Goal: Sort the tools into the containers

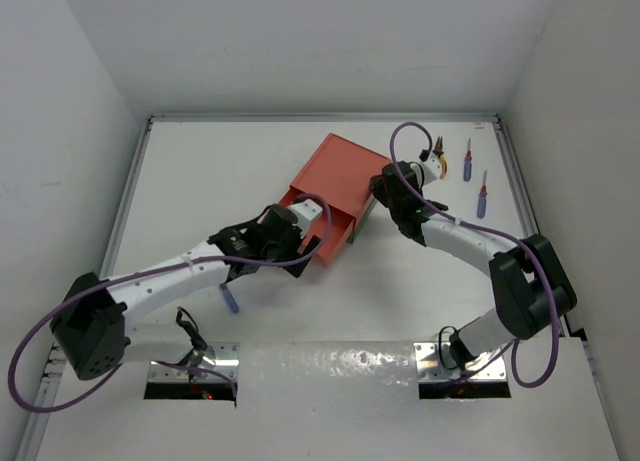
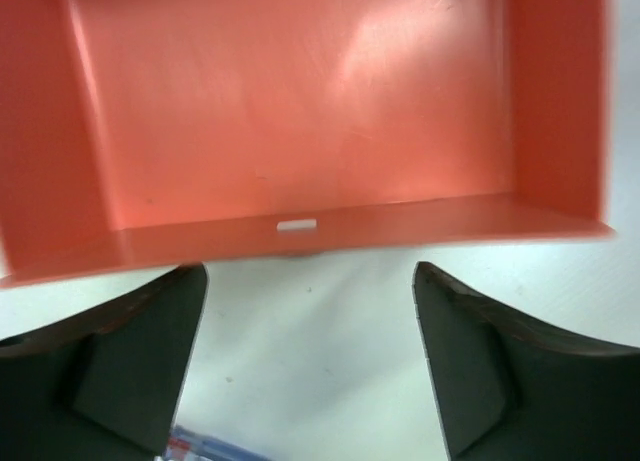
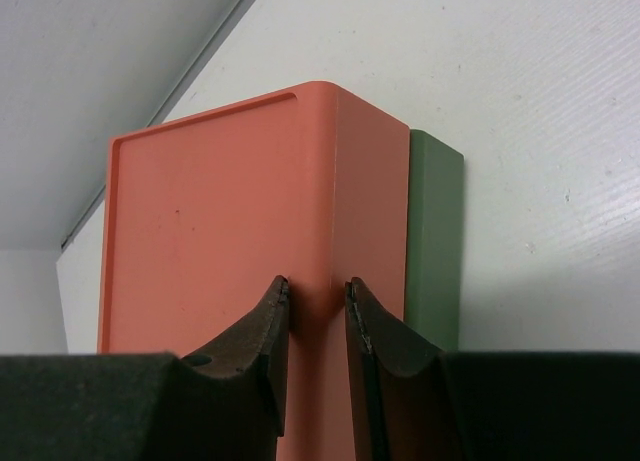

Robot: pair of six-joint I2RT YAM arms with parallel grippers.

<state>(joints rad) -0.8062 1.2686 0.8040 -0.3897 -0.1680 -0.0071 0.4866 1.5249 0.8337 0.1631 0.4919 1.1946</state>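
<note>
Your pliers (image 1: 440,163) lie on the table (image 1: 250,161) at far right, just beyond the back corner of the salmon-red box (image 1: 340,171). Two screwdrivers (image 1: 467,161) lie to their right, side by side but apart, the second one (image 1: 482,196) a bit nearer to you. The third screwdriver (image 1: 230,299) lies well apart from those, near-left, just beside the left arm's forearm; you can see its blue-and-red handle at the bottom edge of the left wrist view (image 2: 205,448). None of the tools is in a container. The salmon-red box sits mid-table, turned diagonally, on top of the green box (image 3: 435,231), which shows as a sliver beside it. The red drawer (image 2: 280,101) is pulled out toward near-left, and a small slot (image 2: 297,225) is in its front wall, seen from the inside in the left wrist view. Your left end effector (image 2: 310,361) sits just in front of that slot with its jaws spread wide, gripping nothing and clear of the drawer front. Your right end effector (image 3: 317,286) is at the red box's far-right corner, with its jaws drawn close and only a narrow gap between them. The box's rounded corner shows in that gap. You can't tell from these views whether it is pinching the box or just bearing on it.
</note>
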